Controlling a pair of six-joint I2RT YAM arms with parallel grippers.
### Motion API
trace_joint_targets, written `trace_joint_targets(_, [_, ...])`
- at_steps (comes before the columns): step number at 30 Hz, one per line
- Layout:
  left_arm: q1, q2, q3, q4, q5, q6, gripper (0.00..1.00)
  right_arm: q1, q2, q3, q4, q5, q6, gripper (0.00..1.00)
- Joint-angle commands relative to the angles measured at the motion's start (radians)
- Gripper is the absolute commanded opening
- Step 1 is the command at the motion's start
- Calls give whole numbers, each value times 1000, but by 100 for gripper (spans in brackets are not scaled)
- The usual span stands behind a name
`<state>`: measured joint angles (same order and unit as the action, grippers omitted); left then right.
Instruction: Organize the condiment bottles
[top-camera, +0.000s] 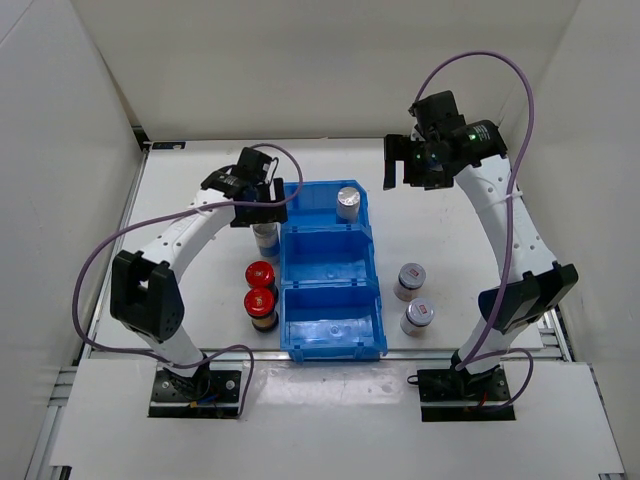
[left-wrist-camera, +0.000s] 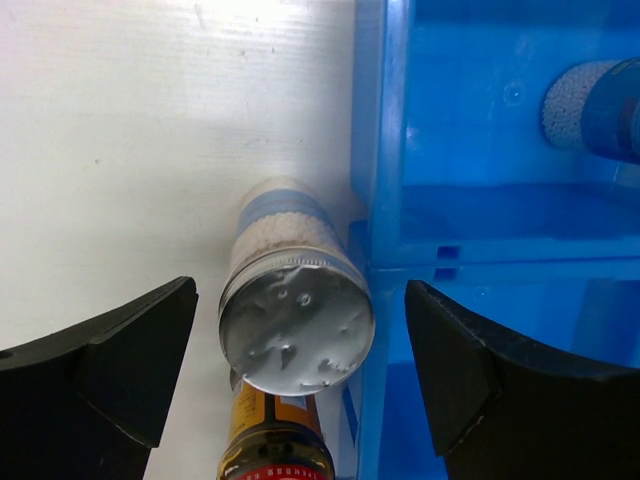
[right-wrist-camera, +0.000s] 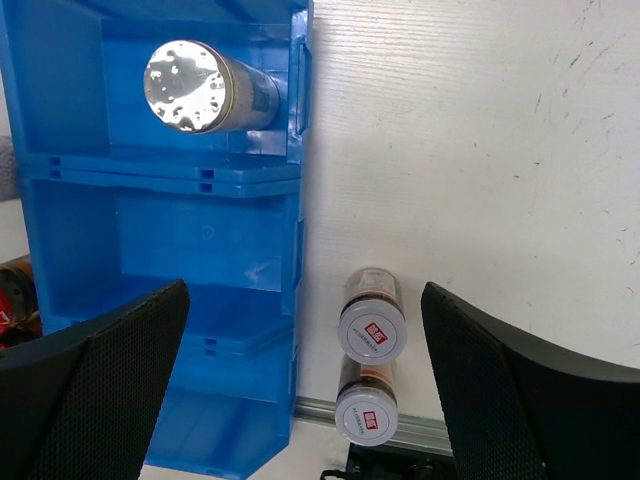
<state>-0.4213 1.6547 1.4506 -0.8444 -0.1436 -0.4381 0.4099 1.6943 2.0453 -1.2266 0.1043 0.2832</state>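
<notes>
left gripper (left-wrist-camera: 300, 310): open wide and empty, one jaw on either side of the silver-capped bottle (left-wrist-camera: 296, 330), with a gap showing on both sides
silver-capped bottle: upright on the bench (left-wrist-camera: 120, 150), close against the outer left wall of the blue bin (left-wrist-camera: 378, 150), level with the divider between the far and middle compartments (whether it touches the wall I cannot tell)
main hazard: the bin-side jaw hangs over the bin, not over the bench; lowered as it stands, it would likely strike the rim or drop inside the wall, so a squeeze could pinch wall and bottle together and drag the bin on the lift
second hazard: a red-capped bottle (left-wrist-camera: 275, 462) stands just beside the silver one on its near side, with a second red-capped bottle (top-camera: 261, 303) next along; a low or skewed approach could tip either
grip hazard: a smooth round body taken off-centre may twist or slip out on the way to a compartment
right gripper (right-wrist-camera: 305, 300): open and empty, held high beyond the bin's far right corner, well apart from every bottle
other bottles: a second silver-capped bottle (right-wrist-camera: 190, 85) stands in the far compartment; two white-capped bottles (right-wrist-camera: 371, 330) stand on the bench right of the bin, one just beside the other
crossing hazard: both arms reaching for the far compartment at once could meet above it
</notes>
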Motion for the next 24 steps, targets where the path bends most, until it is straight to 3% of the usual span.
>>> trace_joint_targets(1, [4, -58, -25, -21, 2, -25, 94, 1, -35, -7, 7, -3, -7, 100])
trace_joint_targets(9, [26, -49, -36, -21, 22, -34, 82, 1, -35, -16, 7, 6, -7, 100])
trace_joint_targets(12, [35, -49, -36, -21, 22, -34, 63, 1, -35, -16, 7, 15, -7, 100])
trace_joint_targets(13, [44, -49, -21, -21, 9, -34, 47, 1, -35, -16, 7, 15, -7, 100])
trace_joint_targets(17, [44, -58, 94, -45, -150, -34, 11, 1, -35, -16, 7, 25, -7, 100])
trace_joint_targets(24, [-16, -29, 405, -110, -381, -38, 11, 1, -35, -27, 7, 34, -7, 100])
